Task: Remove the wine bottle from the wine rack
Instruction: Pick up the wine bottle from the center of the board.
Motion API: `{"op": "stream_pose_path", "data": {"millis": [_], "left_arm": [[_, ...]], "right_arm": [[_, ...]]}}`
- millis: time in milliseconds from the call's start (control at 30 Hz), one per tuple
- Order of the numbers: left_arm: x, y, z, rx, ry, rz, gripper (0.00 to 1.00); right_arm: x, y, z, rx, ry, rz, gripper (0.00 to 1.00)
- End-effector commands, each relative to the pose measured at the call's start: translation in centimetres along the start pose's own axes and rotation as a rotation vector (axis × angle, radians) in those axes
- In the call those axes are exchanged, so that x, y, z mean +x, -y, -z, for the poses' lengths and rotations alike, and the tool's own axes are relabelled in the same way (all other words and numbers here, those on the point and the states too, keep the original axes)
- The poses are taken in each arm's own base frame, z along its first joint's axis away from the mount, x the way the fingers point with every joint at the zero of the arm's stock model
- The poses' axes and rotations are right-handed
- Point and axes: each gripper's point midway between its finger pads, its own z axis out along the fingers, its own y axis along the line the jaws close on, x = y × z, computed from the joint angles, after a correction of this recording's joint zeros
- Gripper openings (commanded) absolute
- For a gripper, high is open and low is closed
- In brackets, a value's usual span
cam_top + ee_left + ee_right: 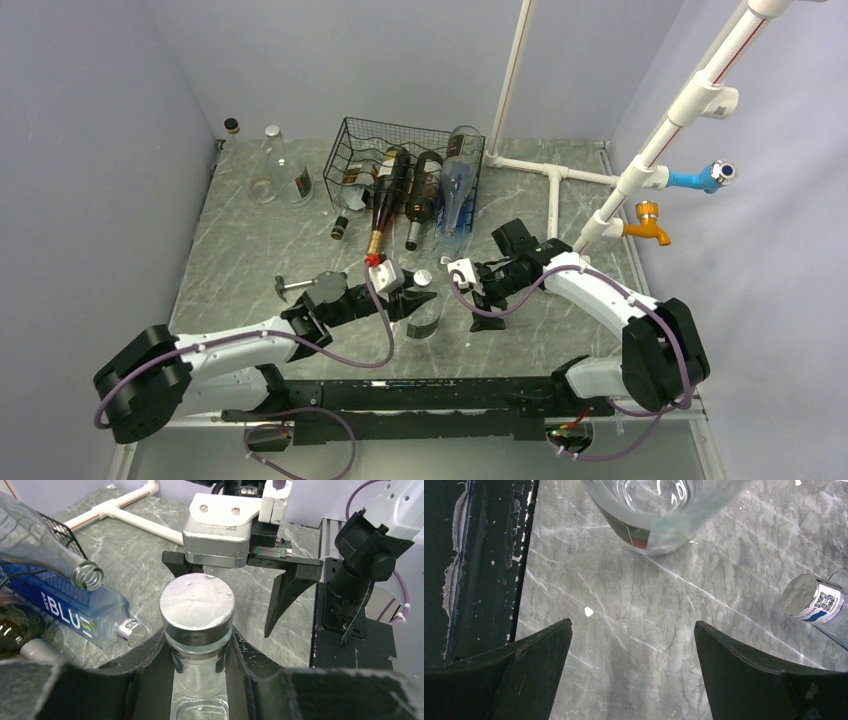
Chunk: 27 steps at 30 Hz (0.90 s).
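Observation:
The black wire wine rack [352, 140] stands at the back of the table. Dark wine bottles [388, 190] and a clear blue-labelled bottle [458, 185] lie in it with their necks sticking out the front. A clear glass bottle with a silver cap [424, 308] stands upright on the table in front of the rack, apart from it. My left gripper [412, 297] is shut on this bottle's neck, just under the cap [197, 607]; its fingertips [150, 647] press both sides. My right gripper [480, 305] is open and empty just right of the bottle, pointing down at the table [633, 630].
Two clear bottles [280, 178], one dark-capped and one white-capped, stand at the back left. White pipes [555, 172] with a blue [700, 178] and an orange tap [648, 222] run at the right. The blue-labelled bottle's cap [801, 595] lies near my right fingers.

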Motion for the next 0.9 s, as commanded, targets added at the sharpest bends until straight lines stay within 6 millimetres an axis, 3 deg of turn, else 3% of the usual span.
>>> {"op": "stream_pose_path", "data": {"millis": [0, 300, 867], "left_arm": [[-6.8, -0.3, 0.3, -0.034, 0.141, -0.014, 0.0], [-10.3, -3.4, 3.2, -0.149, 0.137, -0.008, 0.0], [-14.5, -13.5, 9.6, -0.431, 0.081, -0.078, 0.0]], "right_arm": [[-1.3, 0.9, 0.6, 0.013, 0.028, 0.044, 0.95], [-1.3, 0.9, 0.6, 0.017, 0.024, 0.045, 0.95], [-1.3, 0.9, 0.7, 0.022, 0.02, 0.052, 0.95]]}}
